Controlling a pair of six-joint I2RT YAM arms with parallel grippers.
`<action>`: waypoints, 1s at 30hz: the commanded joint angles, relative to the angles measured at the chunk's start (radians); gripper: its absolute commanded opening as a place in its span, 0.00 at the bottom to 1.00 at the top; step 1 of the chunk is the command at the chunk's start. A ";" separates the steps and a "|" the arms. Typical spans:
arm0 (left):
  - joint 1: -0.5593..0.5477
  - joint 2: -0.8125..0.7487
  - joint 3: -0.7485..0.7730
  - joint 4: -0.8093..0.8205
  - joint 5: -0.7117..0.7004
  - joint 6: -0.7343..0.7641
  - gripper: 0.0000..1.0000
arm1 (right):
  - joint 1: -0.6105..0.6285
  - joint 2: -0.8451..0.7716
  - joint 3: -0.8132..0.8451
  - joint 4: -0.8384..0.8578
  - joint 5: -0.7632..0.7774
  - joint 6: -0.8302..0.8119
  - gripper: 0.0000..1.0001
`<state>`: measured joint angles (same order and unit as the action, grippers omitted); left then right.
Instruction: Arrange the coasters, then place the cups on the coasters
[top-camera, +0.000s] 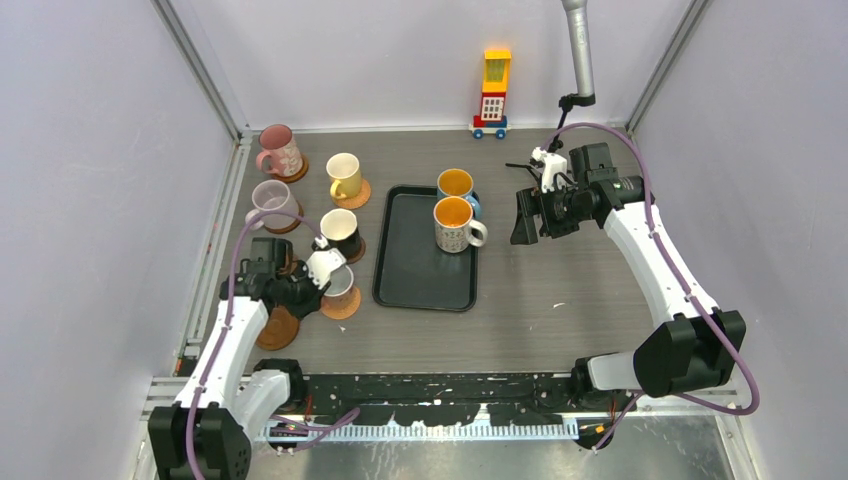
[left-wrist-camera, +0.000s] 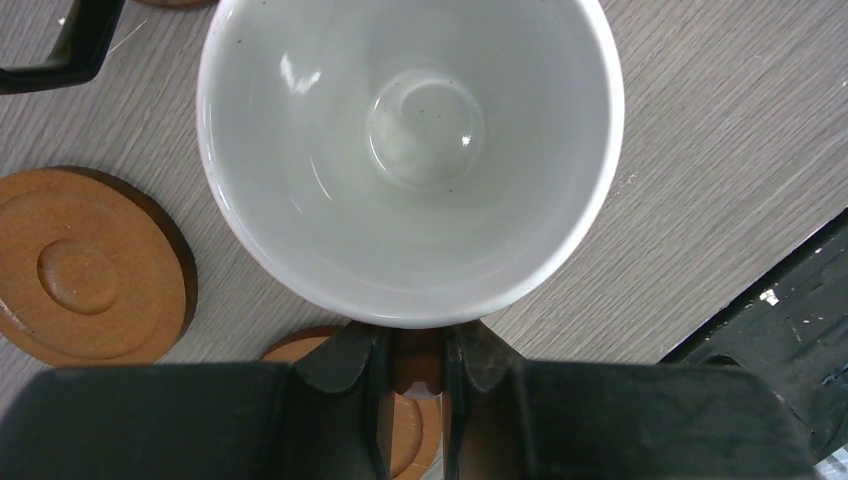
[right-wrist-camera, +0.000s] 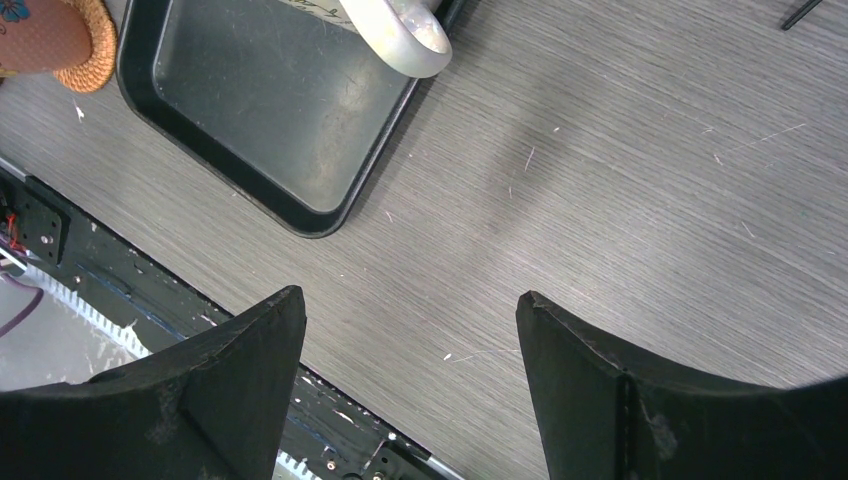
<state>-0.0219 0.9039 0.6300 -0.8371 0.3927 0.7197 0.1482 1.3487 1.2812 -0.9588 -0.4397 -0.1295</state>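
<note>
Step in hand: placing cups — the left gripper is clamped on the handle of a pale mug, white inside, at 9 o'clock of the black tray.
Beneath it: a coaster; whether the mug rests on it or hangs just above, I cannot tell.
Spare coasters: two bare discs left of the mug.
Right gripper: jaws wide, empty, over bare table at 3 o'clock of the tray.
Next move: settle the mug centred, release — then the two orange-lined mugs on the tray want coasters.
</note>
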 joint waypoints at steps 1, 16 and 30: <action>0.017 0.001 -0.002 0.060 0.040 0.054 0.00 | -0.003 0.002 0.040 0.005 -0.005 -0.015 0.81; 0.017 0.008 -0.029 -0.067 0.105 0.187 0.05 | -0.003 0.007 0.044 0.010 -0.010 -0.012 0.81; 0.017 -0.012 0.034 -0.199 0.096 0.252 0.60 | -0.004 0.016 0.052 0.015 -0.013 -0.014 0.81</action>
<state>-0.0109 0.9310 0.6216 -0.9535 0.4564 0.9081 0.1482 1.3655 1.2926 -0.9581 -0.4400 -0.1333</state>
